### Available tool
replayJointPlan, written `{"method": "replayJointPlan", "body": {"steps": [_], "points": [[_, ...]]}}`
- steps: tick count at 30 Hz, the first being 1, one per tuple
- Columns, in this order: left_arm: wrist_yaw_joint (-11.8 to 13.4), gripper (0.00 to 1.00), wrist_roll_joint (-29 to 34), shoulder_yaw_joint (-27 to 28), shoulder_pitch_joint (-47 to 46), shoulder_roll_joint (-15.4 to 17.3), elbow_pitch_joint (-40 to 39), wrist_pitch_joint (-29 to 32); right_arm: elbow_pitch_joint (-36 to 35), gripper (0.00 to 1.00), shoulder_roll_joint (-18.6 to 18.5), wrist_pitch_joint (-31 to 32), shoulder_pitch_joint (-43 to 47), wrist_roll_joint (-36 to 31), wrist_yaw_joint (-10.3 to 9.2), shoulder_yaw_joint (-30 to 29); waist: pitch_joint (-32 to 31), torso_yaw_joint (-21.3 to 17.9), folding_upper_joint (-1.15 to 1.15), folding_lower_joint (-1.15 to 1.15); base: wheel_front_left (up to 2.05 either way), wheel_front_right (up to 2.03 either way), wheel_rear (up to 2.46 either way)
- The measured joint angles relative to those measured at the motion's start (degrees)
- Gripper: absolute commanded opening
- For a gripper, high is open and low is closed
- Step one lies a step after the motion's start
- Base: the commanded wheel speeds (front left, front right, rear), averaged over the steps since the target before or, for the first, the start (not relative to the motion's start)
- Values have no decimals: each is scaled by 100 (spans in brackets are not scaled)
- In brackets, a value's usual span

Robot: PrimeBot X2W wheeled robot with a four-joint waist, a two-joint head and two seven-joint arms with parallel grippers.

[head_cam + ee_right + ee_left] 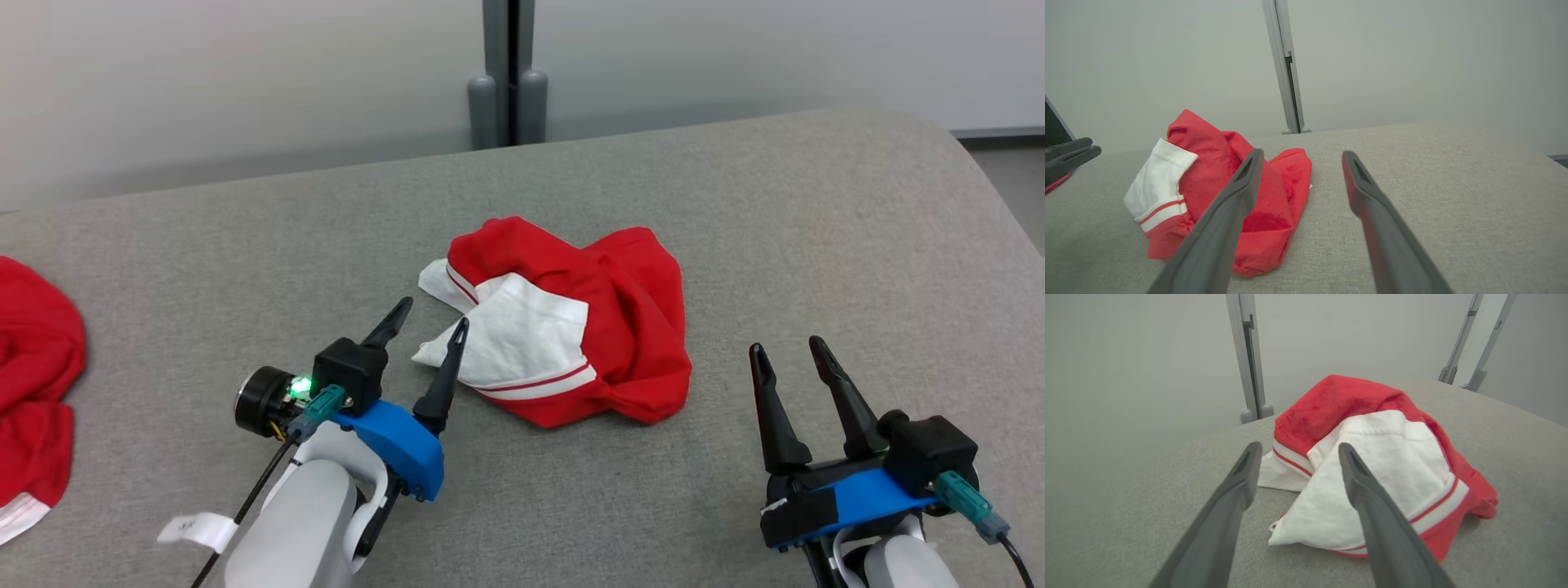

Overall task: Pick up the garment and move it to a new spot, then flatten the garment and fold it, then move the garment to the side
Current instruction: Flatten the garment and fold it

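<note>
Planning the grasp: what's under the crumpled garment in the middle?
The garment lies bunched on the grey surface, which shows all around it. Whatever its folds cover is hidden.

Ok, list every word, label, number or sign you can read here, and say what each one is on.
White tag on the black cable beside the left forearm: faint dark marks, too small and blurred to read.
Red and white garment: stripes only, no lettering on the sides that show.
No other text can be read in these views.
</note>
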Motion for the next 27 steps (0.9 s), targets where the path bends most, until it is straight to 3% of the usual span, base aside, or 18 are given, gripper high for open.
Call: {"method": "replayJointPlan", "body": {"steps": [10,23,25,27], "points": [[-4,100,-743,-1048,-604,247,1163,116,1,100,-2,1,-213,-1,0,-3,303,-274,0,0,0,0,0],[-4,99,-1495,-2377,-1250,177,2331,455,23,100,-1,1,-260,-1,0,-9,418,-488,0,0,0,0,0],[-3,6,-1604,-2532,-1308,171,2452,522,23,100,-2,1,-260,-2,0,-27,406,-487,0,0,0,0,0],[-4,0,-1733,-2651,-1346,145,2547,553,21,100,-1,1,-257,-3,0,-54,383,-470,0,0,0,0,0]]}}
